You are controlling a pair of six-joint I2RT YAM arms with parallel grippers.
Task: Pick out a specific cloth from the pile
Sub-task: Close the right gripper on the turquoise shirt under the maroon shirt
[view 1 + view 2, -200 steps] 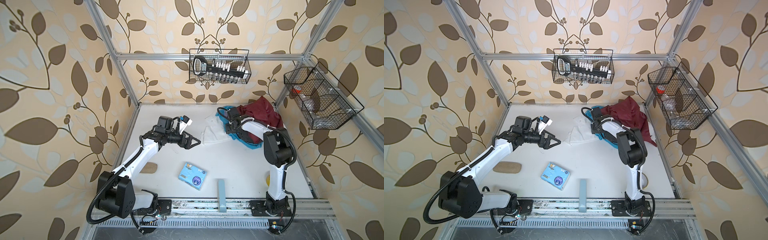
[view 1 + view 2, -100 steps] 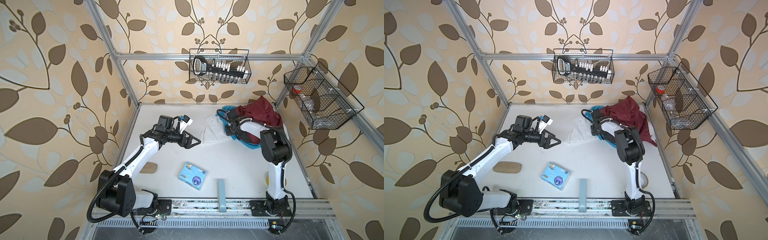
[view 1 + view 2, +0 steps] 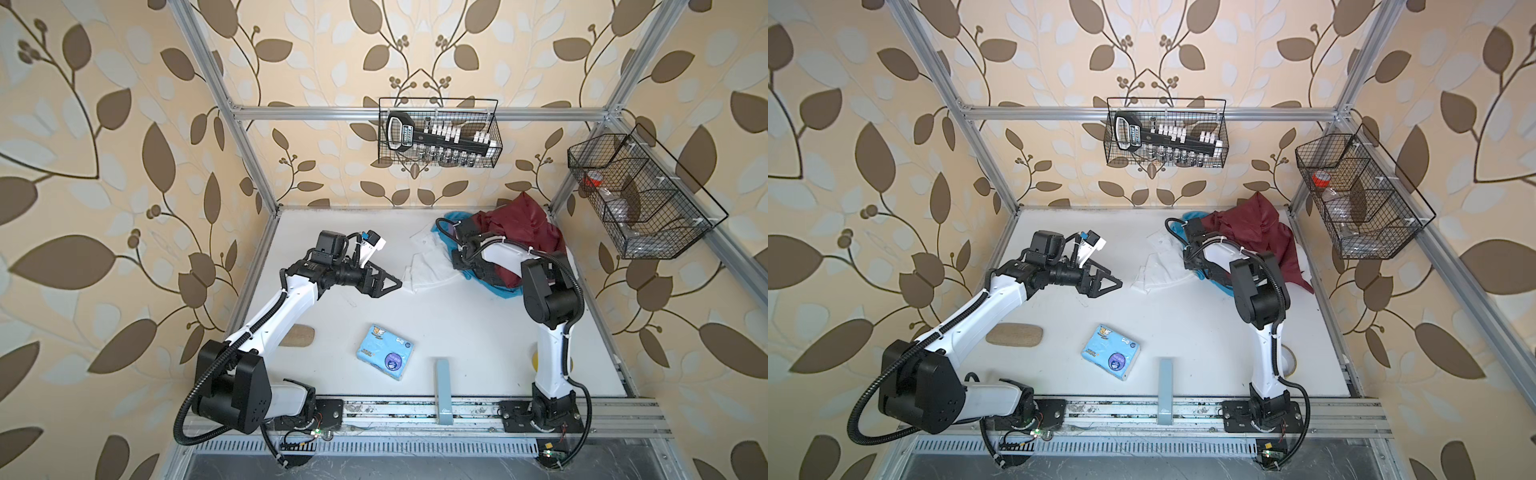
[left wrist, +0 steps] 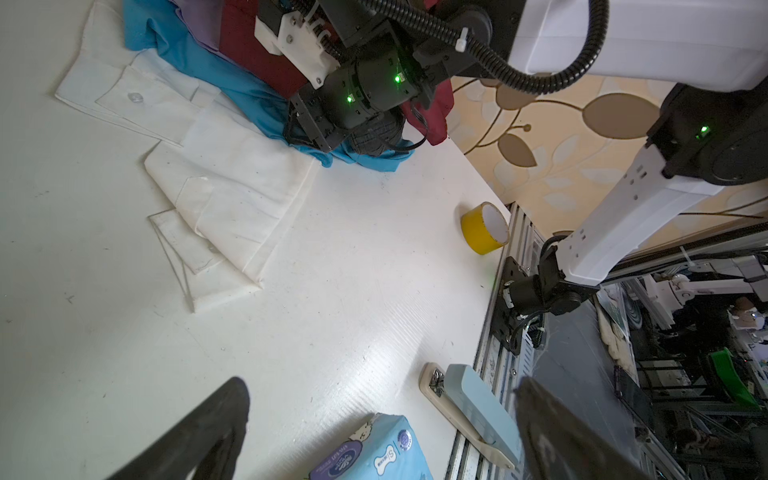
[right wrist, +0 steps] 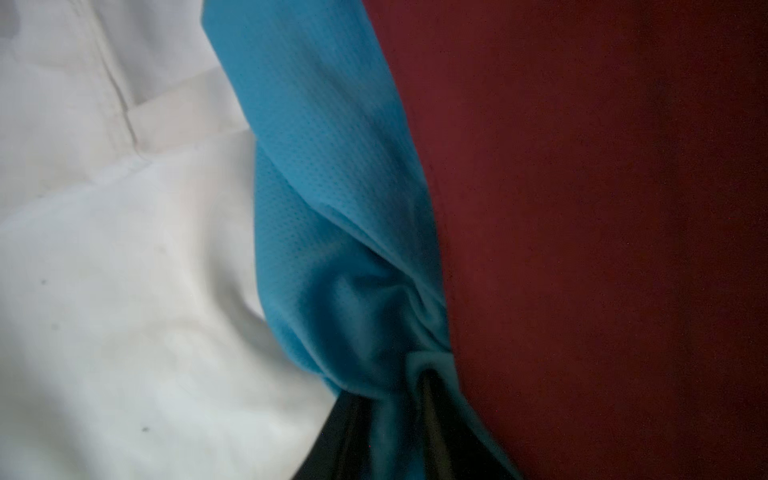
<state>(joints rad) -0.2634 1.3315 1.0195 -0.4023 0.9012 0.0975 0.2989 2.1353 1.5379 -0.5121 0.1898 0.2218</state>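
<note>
Turquoise cloth [image 5: 324,208]: gathered into a fold between the jaws of the right gripper [image 5: 388,419] and clamped there, with maroon cloth [image 5: 582,208] just beside one jaw and white shirt [image 5: 124,291] beside the other, at the edge of the pile [image 3: 519,232]. Judged as the grasp step, lift not yet begun. Left gripper [image 3: 388,284] well apart from the pile, jaws spread, empty. Next: draw the turquoise cloth out from under the maroon side, slowly, watching for neighbours dragged along.

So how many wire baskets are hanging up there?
2. The back basket hangs from the rear rail; the side basket hangs on the right rail. None looks hidden.
</note>
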